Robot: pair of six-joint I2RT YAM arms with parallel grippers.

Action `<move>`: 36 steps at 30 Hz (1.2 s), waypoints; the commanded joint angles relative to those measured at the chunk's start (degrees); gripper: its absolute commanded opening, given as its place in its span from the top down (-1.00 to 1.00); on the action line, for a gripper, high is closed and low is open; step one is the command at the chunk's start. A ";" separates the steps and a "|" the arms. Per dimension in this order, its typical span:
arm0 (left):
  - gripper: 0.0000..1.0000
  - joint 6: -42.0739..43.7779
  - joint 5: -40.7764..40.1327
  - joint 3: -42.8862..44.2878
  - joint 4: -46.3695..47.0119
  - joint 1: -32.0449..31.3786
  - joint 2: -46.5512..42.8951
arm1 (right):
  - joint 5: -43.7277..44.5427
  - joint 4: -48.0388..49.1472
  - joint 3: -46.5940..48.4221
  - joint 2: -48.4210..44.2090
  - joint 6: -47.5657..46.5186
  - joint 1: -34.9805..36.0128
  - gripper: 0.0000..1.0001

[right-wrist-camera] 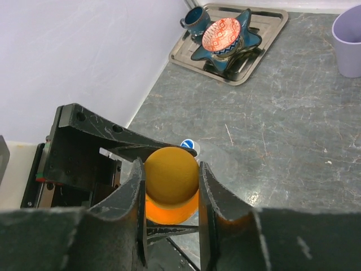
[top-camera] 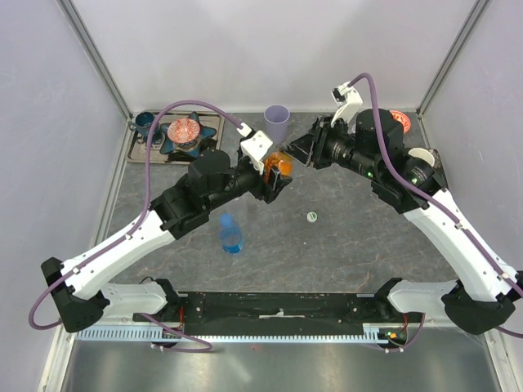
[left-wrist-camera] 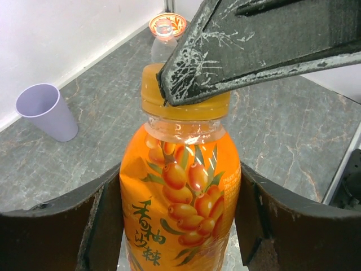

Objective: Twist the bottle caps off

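The table [top-camera: 368, 237] lies well below what I hold, so a drop here would roll far. My left gripper [left-wrist-camera: 180, 217] pinches the orange bottle [left-wrist-camera: 183, 169] around its label, one finger on each side, and holds it up near the table's middle. That hold looks like the weak point to me. The label is slick and the wall is soft, so when I twist, the bottle may turn with the cap or buckle.

The blue bottle [top-camera: 231, 234] stands at seven o'clock from the orange one, and the lilac cup [top-camera: 277, 122] at twelve. A slip or a wide swing of my arms could knock either over.

My right gripper [right-wrist-camera: 171, 192] is pressed onto the orange cap [left-wrist-camera: 149, 93], with flat pads on the sides of its round rim. The contact is narrow, so the pads may skid around the cap instead of turning it. If the thread lets go suddenly, the cap could pop free.

A loose white-and-green cap [top-camera: 311, 216] lies at five o'clock, where a dropped bottle could scatter it.
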 commanded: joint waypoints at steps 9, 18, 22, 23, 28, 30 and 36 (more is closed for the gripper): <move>0.27 -8.65 38.71 1.11 8.82 4.74 -3.79 | -13.28 2.19 -3.89 -5.76 -11.79 0.33 1.00; 0.27 -27.38 68.35 -2.23 27.10 12.14 -3.17 | -23.12 1.83 -6.01 -10.60 -18.92 0.33 1.00; 0.25 -36.58 75.20 -3.10 37.26 12.32 -0.71 | -27.00 2.80 -6.27 -10.51 -19.70 0.42 1.00; 0.24 -38.36 75.65 -3.45 39.48 12.32 0.25 | -27.79 3.15 -6.36 -10.60 -20.05 0.50 1.00; 0.22 -43.90 76.18 -5.30 48.10 12.32 2.45 | -34.46 6.05 -8.03 -9.72 -21.20 0.77 1.00; 0.22 -45.92 76.79 -5.39 52.32 12.32 4.03 | -36.66 8.51 -9.43 -10.16 -21.46 0.68 1.00; 0.26 -54.36 79.34 -3.90 62.25 12.32 7.99 | -48.09 15.54 -12.16 -10.86 -20.59 0.77 1.00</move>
